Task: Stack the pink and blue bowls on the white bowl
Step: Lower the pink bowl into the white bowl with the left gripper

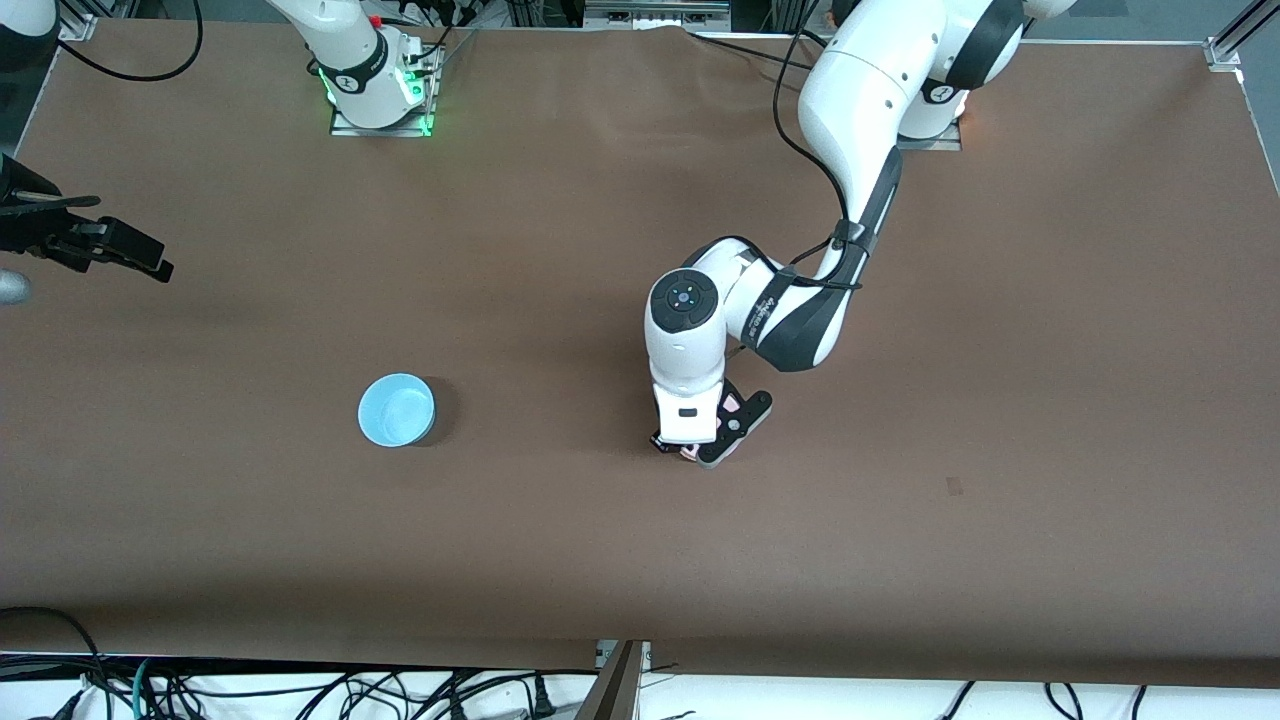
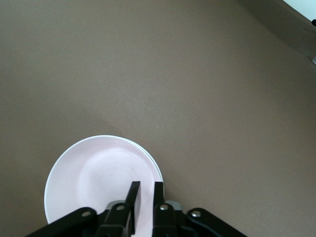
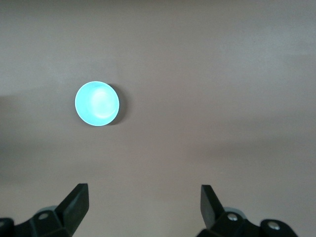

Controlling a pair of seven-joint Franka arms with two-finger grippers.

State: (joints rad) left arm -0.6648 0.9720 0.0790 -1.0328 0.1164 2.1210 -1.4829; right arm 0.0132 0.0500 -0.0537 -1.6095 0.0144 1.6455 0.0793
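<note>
Two Franka arms share a brown table (image 1: 600, 560), one at work and one waiting. The left arm bends down over the middle of the table, its left gripper (image 2: 144, 195) low over the pink bowl (image 2: 94, 173), the two fingers (image 2: 133, 197) closing but not yet pinched on the bowl's rim. In the left wrist view a thin white edge shows just under and beside the pink rim, which looks like the white bowl (image 2: 157, 169) with the pink one nested in it; in the front view both are almost wholly hidden beneath the left arm's hand. The blue bowl (image 1: 397, 409) sits alone and upright on the table, well apart from that stack, toward the right arm's end. The right arm waits at that end, its right gripper (image 3: 145, 202) held high with fingers spread wide and empty, the blue bowl in its wrist view.
</note>
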